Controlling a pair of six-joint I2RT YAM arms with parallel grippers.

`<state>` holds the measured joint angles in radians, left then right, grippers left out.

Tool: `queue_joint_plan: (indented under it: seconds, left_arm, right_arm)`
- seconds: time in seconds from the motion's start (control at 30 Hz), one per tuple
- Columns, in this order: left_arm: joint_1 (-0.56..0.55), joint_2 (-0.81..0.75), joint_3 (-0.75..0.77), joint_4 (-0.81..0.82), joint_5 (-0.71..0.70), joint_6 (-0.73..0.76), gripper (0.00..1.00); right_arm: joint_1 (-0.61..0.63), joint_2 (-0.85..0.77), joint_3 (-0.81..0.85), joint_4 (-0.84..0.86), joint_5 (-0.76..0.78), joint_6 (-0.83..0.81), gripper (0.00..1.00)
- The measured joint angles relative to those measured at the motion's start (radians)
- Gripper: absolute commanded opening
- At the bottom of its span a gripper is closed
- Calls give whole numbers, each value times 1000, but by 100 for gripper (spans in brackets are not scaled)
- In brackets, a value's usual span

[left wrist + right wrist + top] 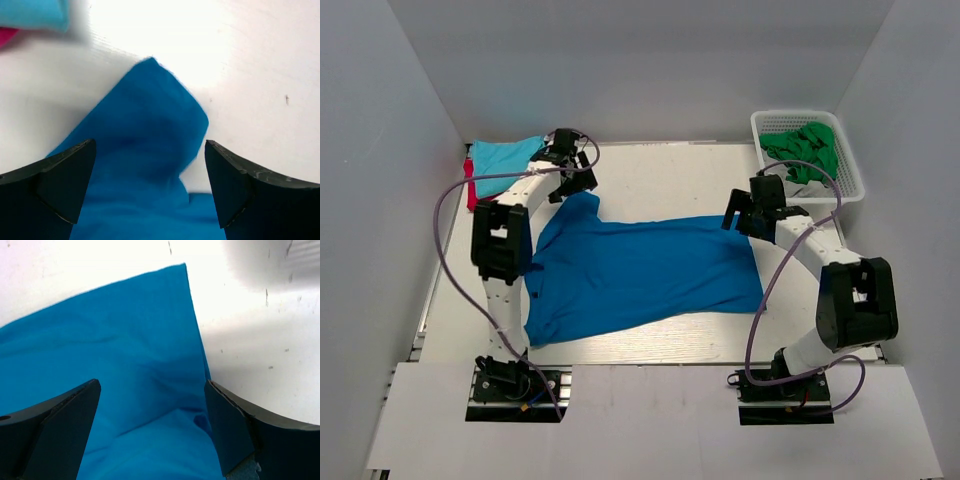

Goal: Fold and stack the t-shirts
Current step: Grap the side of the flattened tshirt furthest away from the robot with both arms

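The royal-blue t-shirt [640,275] is lying spread out on the table [660,175], mostly flat, with a few soft ripples running across it. Everything else is sitting around that shirt. The turquoise t-shirt [505,155] is resting just beyond its far left corner, and the red t-shirt [471,185] is peeking out beside the turquoise one. Well off past its far right corner, a white basket [850,160] is holding some green cloth [805,150].

The left gripper [572,170] is hovering over the shirt's far left sleeve, claw released and jaws spread wide. In the left wrist view the sleeve tip is sitting squarely between them, gripped by nothing. The right gripper [745,215] is poised above the shirt's far right corner, also released and empty. Its wrist camera is showing that crisp corner edge framed by the open jaws.

This looks like the approach before the first fold. The fabric is looking thin, light and floppy, so it is likely to sag and drag rather than hold any shape. The sensible holds are probably the edges themselves, the sleeve tip on the left and the far right corner. Pinching low to the table should help catch the cloth without bunching it.
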<state>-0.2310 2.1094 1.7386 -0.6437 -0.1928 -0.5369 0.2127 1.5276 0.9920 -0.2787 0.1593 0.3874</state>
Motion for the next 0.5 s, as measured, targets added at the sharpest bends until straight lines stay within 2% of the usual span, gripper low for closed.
queue_joint_plan:
  seconds: [0.2,0.3,0.4,0.5]
  left_arm:
    - [0,245,265,-7,-43,25,97]
    - [0,319,327,-9,-76,31,89]
    - [0,328,336,-12,-111,43,78]
    - [0,326,315,2,-134,51,60]
  right_arm:
    - [0,29,14,29,20,-3,90]
    - [0,33,14,45,34,-4,90]
    - [0,36,14,51,64,-4,90]
    - [0,46,14,53,98,-4,90]
